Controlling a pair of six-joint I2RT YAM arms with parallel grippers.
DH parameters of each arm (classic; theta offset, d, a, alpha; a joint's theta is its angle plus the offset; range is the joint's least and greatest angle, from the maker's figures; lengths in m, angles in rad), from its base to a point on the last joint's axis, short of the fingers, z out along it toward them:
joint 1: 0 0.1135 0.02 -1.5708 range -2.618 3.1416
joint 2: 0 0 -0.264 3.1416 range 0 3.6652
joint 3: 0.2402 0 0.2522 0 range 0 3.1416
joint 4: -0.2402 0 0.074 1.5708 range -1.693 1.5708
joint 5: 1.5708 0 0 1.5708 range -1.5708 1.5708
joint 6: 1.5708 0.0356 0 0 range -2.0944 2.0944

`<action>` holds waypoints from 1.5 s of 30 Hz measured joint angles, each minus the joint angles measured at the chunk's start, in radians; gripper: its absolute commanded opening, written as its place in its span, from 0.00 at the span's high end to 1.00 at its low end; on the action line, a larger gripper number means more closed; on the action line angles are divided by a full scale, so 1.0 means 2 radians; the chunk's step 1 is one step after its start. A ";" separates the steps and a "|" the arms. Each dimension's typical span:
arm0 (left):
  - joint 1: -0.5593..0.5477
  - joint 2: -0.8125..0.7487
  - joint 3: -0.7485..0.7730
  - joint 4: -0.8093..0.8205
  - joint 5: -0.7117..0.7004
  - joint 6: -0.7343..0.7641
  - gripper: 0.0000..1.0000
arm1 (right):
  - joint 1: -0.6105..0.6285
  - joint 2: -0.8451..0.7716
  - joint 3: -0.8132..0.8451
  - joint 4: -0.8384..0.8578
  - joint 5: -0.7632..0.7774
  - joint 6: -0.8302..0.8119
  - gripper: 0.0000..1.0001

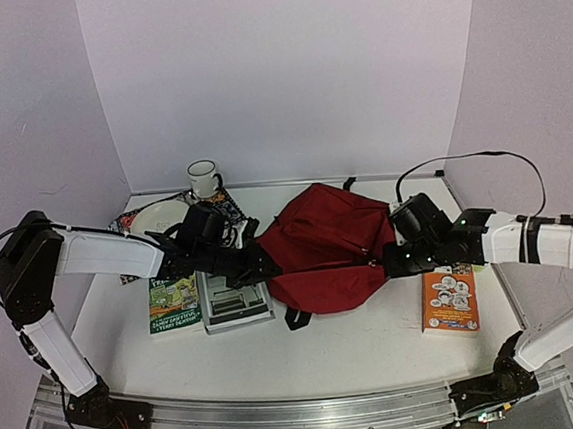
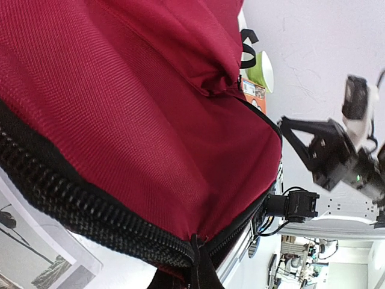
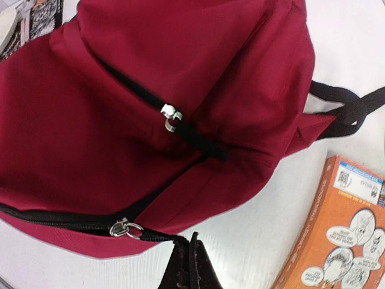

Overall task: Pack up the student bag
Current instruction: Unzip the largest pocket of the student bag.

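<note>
Top external view: on the white tabletop (image 1: 358, 344), at mid-frame, lies the student bag (image 1: 324, 241), soft dark red fabric with black straps and zips. At its left zip edge the left tool (image 1: 271, 266) pinches, fingers together. The right tool (image 1: 384, 261) is clamped on the black zip tab at its right edge.

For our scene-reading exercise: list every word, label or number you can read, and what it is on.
orange book: sticker print and cartoon captions, too small to read.
green book: cover lettering too blurred to read.
grey booklet: nothing legible.
student bag: no lettering visible.
</note>
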 measured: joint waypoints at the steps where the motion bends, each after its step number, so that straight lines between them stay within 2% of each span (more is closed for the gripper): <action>1: -0.001 -0.003 0.000 0.001 0.000 0.001 1.00 | -0.016 0.000 0.000 0.004 -0.012 -0.007 1.00; 5: -0.005 -0.017 0.000 0.009 0.004 0.010 1.00 | -0.068 0.012 0.001 0.022 -0.068 -0.036 1.00; 10: -0.007 -0.029 0.000 0.012 0.004 0.013 1.00 | -0.114 0.072 0.029 0.033 -0.141 -0.060 1.00; 18: -0.007 -0.029 -0.001 0.003 -0.001 0.017 0.98 | -0.143 0.101 0.045 0.021 -0.220 -0.067 1.00; 21: -0.005 -0.029 -0.001 -0.004 -0.003 0.023 0.87 | -0.148 0.095 0.042 0.009 -0.250 -0.067 1.00; 25: 0.000 -0.029 0.000 -0.028 -0.013 0.038 0.59 | -0.136 0.069 0.040 -0.017 -0.260 -0.059 1.00; 30: 0.007 -0.029 0.005 -0.057 -0.036 0.054 0.40 | -0.102 0.030 0.041 -0.036 -0.266 -0.043 1.00; 33: 0.001 -0.029 0.005 -0.063 -0.047 0.054 0.34 | -0.072 0.031 0.050 -0.040 -0.267 -0.037 1.00; 38: -0.037 -0.046 0.005 -0.084 -0.075 0.063 0.31 | -0.033 0.054 0.072 -0.046 -0.261 -0.032 1.00; 45: -0.099 -0.111 0.008 -0.115 -0.132 0.143 0.27 | -0.008 0.067 0.092 -0.056 -0.255 -0.030 1.00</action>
